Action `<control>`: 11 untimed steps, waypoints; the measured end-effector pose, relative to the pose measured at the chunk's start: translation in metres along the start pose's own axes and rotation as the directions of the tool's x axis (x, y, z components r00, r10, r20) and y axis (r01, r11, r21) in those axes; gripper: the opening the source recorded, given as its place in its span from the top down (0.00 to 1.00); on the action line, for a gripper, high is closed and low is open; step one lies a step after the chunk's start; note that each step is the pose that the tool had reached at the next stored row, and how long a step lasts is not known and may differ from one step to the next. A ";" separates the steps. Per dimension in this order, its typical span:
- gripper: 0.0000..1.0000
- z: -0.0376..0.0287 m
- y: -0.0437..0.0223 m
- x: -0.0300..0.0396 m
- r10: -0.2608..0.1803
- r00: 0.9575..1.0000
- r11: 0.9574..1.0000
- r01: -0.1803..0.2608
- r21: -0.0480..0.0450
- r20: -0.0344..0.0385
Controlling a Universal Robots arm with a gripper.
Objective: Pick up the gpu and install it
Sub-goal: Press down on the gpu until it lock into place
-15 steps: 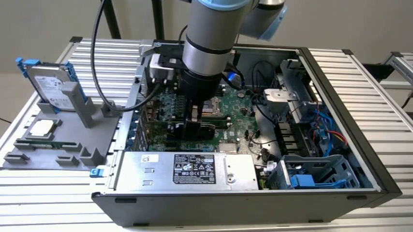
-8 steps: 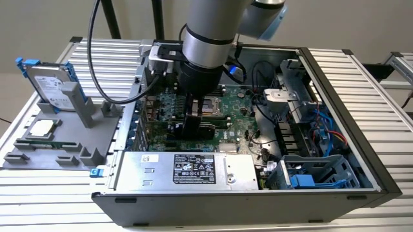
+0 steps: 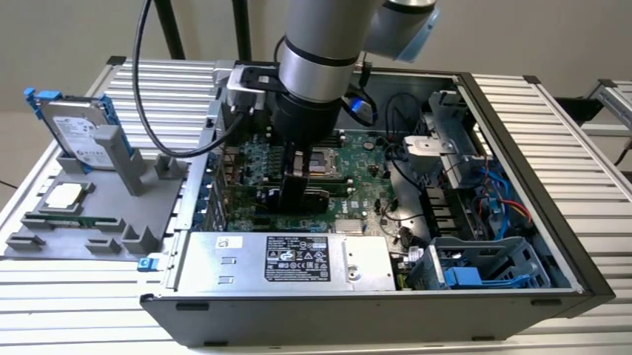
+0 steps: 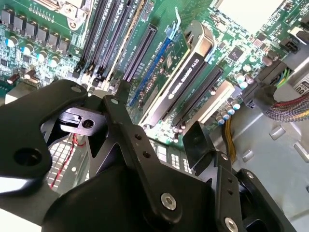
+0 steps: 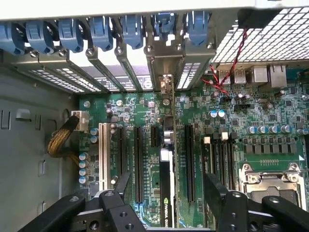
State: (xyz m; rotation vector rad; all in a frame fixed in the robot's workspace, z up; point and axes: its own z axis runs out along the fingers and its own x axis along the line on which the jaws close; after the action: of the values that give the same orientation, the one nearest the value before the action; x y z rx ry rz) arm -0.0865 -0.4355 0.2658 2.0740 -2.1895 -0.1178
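Observation:
The gpu [image 5: 166, 193] stands on edge in a motherboard slot inside the open computer case [image 3: 523, 155], its silver bracket [image 5: 167, 87] up against the rear slot openings. In the second wrist view the gpu [image 4: 186, 72] shows its black cooler face. My gripper [image 5: 166, 186] is open, one black finger [image 5: 120, 183] on each side of the card with a gap to it. In the exterior view the gripper [image 3: 296, 194] hangs low over the motherboard [image 3: 365, 185], just above the gpu [image 3: 318, 201].
A silver hard drive with blue rails [image 3: 81, 132] stands in a grey holder tray [image 3: 99, 222] on the exterior view's left. The power supply [image 3: 286, 259] lies along the case front, a drive cage [image 3: 484, 270] at front right. Cables [image 3: 434, 185] run beside the motherboard.

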 end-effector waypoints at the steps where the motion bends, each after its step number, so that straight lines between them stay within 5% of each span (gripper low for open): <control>1: 0.00 -0.0015 0.0002 0.0000 0.000 1.000 1.000 0.000 0.000 0.000; 4: 0.00 -0.0026 0.0004 0.0000 0.000 1.000 1.000 0.000 0.000 0.000; 5: 1.00 -0.0026 0.0006 -0.0001 0.000 1.000 1.000 0.000 0.001 0.000; 11: 1.00 -0.0028 0.0008 -0.0013 0.000 1.000 1.000 0.000 0.001 0.000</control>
State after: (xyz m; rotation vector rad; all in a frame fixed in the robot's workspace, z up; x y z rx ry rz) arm -0.0868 -0.4341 0.2686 2.0746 -2.1901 -0.1168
